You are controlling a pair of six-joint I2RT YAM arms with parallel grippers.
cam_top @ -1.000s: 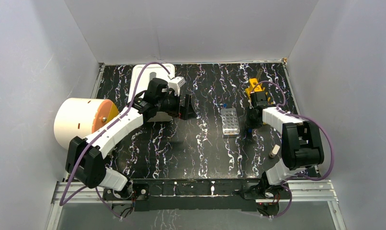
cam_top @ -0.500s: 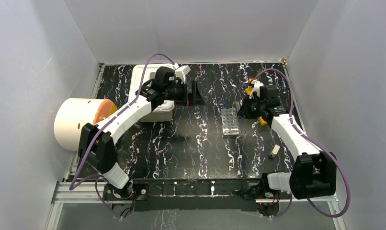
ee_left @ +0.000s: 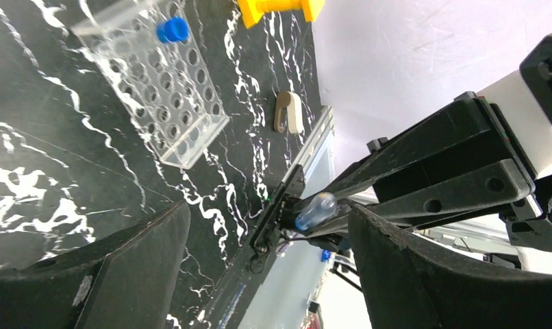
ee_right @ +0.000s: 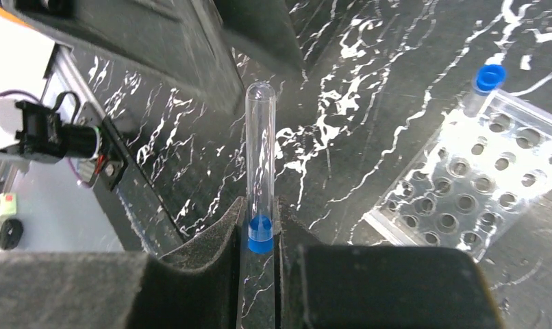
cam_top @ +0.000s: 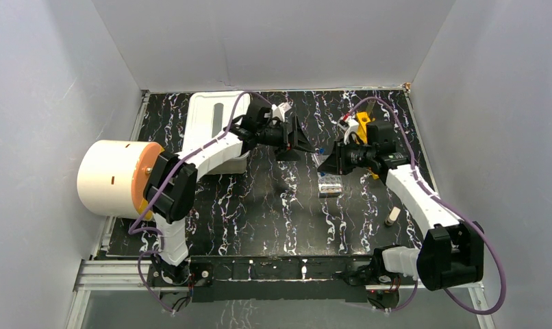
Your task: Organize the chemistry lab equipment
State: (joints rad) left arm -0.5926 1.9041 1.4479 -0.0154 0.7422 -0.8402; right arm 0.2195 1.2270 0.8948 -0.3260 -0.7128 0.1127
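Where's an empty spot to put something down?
Bare: the near middle of the table, before the clear rack; also the back strip between white tray and yellow rack. Crowded: where left gripper and right gripper meet.

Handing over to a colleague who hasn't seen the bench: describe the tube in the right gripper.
Find the clear holed rack right of centre on the black marbled table. By its far end the right gripper is shut on a clear test tube, pinched at its blue-capped end. The other blue-capped tube stands in a corner hole of the rack; this one is off the table.
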